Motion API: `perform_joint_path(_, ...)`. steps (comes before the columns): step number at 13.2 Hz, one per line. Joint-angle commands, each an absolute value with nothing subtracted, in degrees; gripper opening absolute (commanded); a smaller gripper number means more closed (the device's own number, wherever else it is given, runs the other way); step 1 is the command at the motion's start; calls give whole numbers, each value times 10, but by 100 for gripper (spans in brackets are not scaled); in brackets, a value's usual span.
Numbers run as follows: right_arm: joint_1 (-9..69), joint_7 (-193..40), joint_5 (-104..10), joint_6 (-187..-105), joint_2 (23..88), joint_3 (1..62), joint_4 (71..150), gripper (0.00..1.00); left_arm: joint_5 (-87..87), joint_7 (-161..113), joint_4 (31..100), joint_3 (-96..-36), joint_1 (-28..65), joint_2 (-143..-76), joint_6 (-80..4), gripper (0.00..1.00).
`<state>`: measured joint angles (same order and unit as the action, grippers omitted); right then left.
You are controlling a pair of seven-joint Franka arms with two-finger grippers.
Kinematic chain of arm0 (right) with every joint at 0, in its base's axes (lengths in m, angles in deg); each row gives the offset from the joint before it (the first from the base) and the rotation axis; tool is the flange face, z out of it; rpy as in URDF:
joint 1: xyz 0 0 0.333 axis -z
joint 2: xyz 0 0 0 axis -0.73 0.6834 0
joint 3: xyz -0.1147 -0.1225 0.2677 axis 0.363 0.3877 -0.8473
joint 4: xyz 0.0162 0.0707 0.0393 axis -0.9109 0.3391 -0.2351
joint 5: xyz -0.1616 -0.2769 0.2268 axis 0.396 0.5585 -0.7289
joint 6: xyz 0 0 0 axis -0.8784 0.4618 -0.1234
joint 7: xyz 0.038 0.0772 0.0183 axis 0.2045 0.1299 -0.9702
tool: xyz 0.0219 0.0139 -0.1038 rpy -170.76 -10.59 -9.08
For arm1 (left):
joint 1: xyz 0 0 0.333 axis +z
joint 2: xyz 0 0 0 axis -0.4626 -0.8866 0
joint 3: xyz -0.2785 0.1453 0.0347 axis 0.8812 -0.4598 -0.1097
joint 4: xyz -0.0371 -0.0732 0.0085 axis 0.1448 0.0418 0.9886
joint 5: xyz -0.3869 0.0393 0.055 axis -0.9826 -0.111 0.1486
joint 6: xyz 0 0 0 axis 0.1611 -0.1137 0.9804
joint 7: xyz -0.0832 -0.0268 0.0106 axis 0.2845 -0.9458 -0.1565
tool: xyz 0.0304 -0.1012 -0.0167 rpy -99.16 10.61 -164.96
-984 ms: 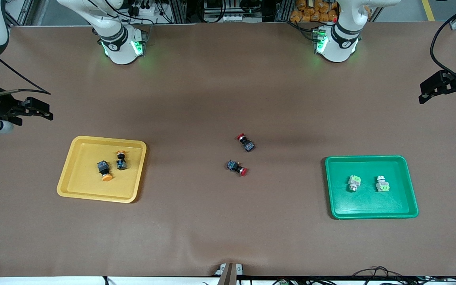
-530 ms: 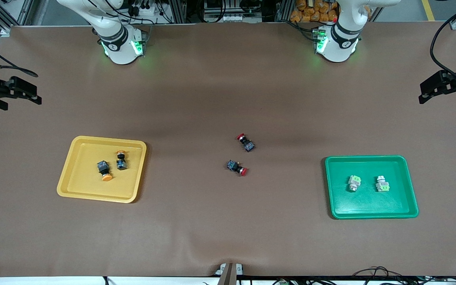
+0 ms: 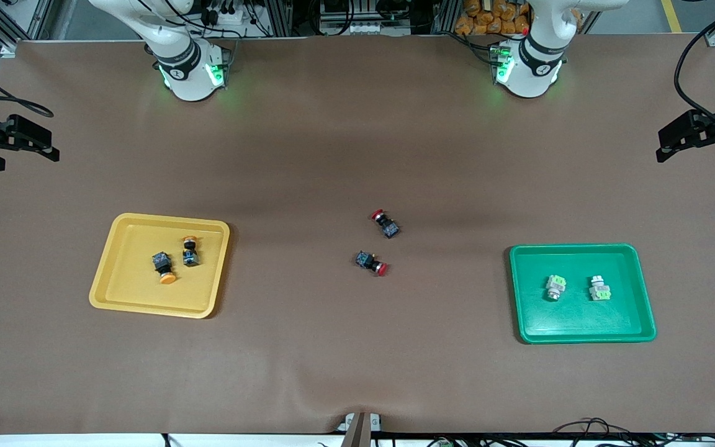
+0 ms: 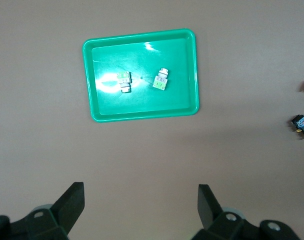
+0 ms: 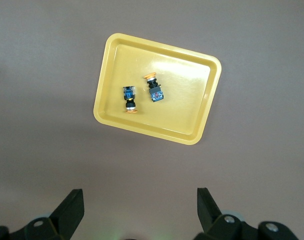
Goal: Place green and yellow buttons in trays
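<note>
We judge sorting done: yellow buttons (image 3: 174,259) lie in the yellow tray (image 3: 121,304), green buttons (image 3: 578,288) in the green tray (image 3: 581,337) (red ones excluded). Left end effector (image 4: 141,210) and right end effector (image 5: 140,210) hang released over opposite bench ends; nothing remains.

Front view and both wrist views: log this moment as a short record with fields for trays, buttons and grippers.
yellow plastic tray: toward the right arm's end, holds two orange-yellow-capped buttons
green plastic tray: toward the left arm's end, holds two whitish-grey buttons with light green parts
red-capped black buttons: on the bare table between the trays
left gripper: open, empty, up over the table
right gripper: open, empty, up over the table
</note>
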<state>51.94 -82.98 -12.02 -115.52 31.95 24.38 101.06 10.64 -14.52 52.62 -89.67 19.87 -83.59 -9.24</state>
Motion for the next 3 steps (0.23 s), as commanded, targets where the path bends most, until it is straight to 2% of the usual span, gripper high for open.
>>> perform_joint_path(1,520,-821,-128,-1145,322,242,1000,100,93,-138,526,-897,200,-834,-87,100)
perform_joint_path(3,518,-821,-129,-1144,322,242,999,100,92,-139,526,-897,200,-834,-87,100)
